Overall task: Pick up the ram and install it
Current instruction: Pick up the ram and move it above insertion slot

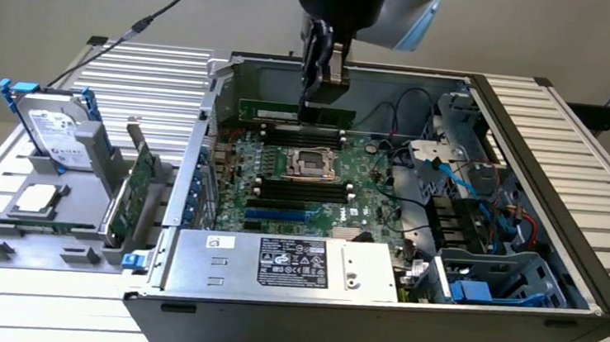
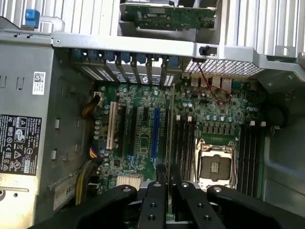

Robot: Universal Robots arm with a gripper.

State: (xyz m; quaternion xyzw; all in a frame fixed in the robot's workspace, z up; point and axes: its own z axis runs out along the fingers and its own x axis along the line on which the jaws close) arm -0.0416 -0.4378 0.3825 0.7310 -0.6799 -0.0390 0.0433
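The ram (image 1: 288, 113) is a thin green stick held level over the far side of the motherboard (image 1: 279, 206), just above the black memory slots (image 1: 297, 138) beyond the CPU socket (image 1: 311, 162). My gripper (image 1: 326, 105) comes down from above and is shut on the stick's middle. In the wrist view the ram (image 2: 169, 129) shows edge-on as a thin line running out from between the black fingers (image 2: 162, 175), over the slots (image 2: 183, 143) beside the socket (image 2: 214, 164). The stick hangs clear of the board.
The open computer case (image 1: 566, 219) surrounds the board, with a power supply (image 1: 297, 261) at the near side and cables and a blue drive cage (image 1: 494, 279) on the exterior view's right. A grey fixture (image 1: 50, 240) outside holds a hard drive (image 1: 54, 128) and a large green expansion card (image 1: 132, 189).
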